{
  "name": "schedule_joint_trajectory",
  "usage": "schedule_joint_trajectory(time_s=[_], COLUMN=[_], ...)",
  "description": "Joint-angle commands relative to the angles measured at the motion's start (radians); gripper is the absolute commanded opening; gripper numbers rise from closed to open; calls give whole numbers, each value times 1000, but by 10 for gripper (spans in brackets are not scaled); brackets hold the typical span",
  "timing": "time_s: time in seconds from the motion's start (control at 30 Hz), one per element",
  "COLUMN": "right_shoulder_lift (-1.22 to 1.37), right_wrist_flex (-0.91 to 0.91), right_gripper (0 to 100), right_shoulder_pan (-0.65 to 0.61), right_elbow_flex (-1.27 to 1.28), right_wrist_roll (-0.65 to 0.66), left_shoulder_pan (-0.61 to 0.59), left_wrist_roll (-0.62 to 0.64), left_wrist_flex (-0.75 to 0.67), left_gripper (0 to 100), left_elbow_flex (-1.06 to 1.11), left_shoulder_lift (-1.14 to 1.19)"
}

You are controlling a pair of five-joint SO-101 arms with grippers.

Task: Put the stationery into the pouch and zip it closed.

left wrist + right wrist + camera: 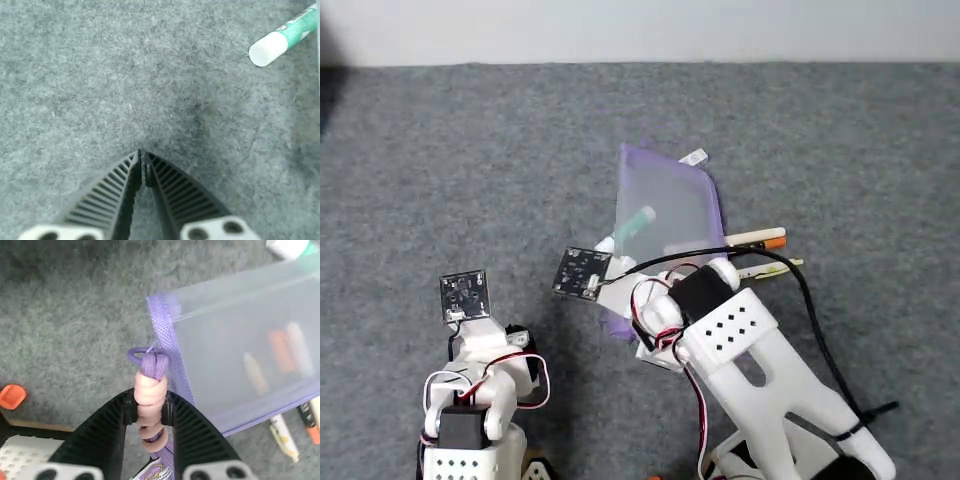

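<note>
right gripper [149, 405], clamped on the pink beaded zipper pull [149, 384], should tug straight along the translucent purple-edged plastic pouch [235, 335] ahead; the closed, empty left gripper [142, 161] could pin it.

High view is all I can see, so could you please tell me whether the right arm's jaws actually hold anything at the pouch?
Observer: Yes. In the right wrist view its jaws are shut on the pink zipper pull, which is tied to a purple loop at a corner of the pouch.
Operator: Thank you. Are the left arm's jaws holding anything?
Observer: No, they are shut on nothing, over bare grey mat.
Operator: And are the pens inside?
Observer: Pens show through the pouch, with their ends poking past its purple edge. I cannot tell whether they are inside or beneath it.
</note>
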Motion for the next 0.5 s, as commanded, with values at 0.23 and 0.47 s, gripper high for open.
schedule_joint_trajectory(time_s=[0.23,0.47], right_shoulder_lift=[-70,-179], right_wrist_flex=[4,-13], right_gripper=[9,9], right_shoulder_pan=[67,67], right_elbow_flex=[-17,-43], right_wrist_roll=[-34,-37], left_shoulder_pan=[-5,3], left_wrist_roll=[2,-259], left_wrist_flex=[-58,-201], left_gripper=[16,124], left_elbow_flex=[-10,-31], left_shoulder_lift=[-12,-12])
